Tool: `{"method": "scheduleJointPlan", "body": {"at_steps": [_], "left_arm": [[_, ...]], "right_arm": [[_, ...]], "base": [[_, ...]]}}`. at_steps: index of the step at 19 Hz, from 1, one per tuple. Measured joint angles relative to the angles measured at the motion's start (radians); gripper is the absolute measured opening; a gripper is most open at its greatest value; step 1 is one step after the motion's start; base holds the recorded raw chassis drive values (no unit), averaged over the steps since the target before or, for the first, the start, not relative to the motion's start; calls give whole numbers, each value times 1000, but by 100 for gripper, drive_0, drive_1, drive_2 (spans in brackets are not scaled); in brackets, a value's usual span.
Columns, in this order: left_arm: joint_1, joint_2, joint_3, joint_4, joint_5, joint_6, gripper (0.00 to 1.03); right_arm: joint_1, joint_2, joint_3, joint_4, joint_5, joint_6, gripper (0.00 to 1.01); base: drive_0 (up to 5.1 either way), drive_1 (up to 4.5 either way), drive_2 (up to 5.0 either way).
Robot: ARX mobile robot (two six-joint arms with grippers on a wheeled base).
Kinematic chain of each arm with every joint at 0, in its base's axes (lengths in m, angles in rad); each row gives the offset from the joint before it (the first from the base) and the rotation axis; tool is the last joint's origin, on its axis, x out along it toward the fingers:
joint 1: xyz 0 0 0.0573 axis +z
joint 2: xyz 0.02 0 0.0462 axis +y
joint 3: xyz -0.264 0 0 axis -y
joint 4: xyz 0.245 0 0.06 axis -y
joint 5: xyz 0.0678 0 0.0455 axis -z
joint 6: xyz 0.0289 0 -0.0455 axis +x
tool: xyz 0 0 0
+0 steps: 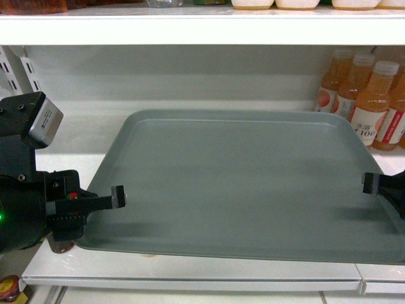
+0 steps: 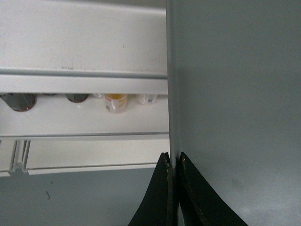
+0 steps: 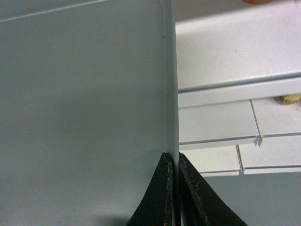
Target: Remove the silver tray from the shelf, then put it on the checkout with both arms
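Both grippers, left gripper [image 2: 173, 162] and right gripper [image 3: 172, 162], are pinching their fingers closed on opposite rims of the silver tray [image 1: 240, 183], which is held in the air in front of the shelf [image 1: 190, 269]; lifting should stay level and synchronized.

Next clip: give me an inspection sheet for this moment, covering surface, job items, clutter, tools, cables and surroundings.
Surface: glossy white metal shelf board, front lip visible under the tray.
Job items: large flat silver rectangular tray, tilted, front edge over the shelf lip; checkout not in view.
Clutter: orange juice bottles with white caps at the back right of the shelf; small jars on a lower level.
Tools: left tool shut on the tray's left rim; right tool shut on its right rim.
Cables: nothing seen.
Surroundings: upper shelf board above, white back panel behind, slotted upright at left.
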Motion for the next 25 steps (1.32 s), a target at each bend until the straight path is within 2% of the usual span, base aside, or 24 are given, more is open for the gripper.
{"method": "scheduleJointPlan", "body": {"at_steps": [25], "left_arm": [[2,-2,-1,-1,-1,1,2]], "right_arm": [[1,0,0,-1,-2,6,2]], "base": [[0,0,0]]}}
